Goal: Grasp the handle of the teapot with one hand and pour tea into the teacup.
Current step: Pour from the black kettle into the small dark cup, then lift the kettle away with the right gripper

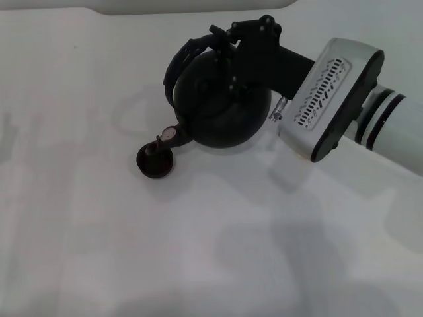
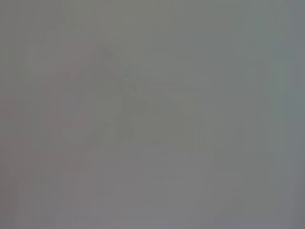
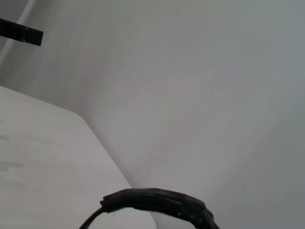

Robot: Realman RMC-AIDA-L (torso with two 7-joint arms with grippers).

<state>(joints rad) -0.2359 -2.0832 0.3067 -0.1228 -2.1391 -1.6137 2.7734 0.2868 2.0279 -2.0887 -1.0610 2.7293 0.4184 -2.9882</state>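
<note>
The black teapot [image 1: 221,105] is tipped towards my left, off the white table [image 1: 198,251]. Its short spout [image 1: 168,137], with a pale spot at its base, hangs right over the tiny dark teacup [image 1: 156,162]. The teacup stands on the table at the teapot's lower left. My right gripper [image 1: 221,36] comes in from the right and is shut on the thick black arched handle [image 1: 180,61] at the teapot's top. A piece of the handle also shows in the right wrist view [image 3: 162,202]. My left gripper is out of view; the left wrist view shows only a grey blur.
The right arm's silver wrist housing [image 1: 330,99] hangs over the table to the right of the teapot. A white wall [image 3: 200,95] stands behind the table's far edge.
</note>
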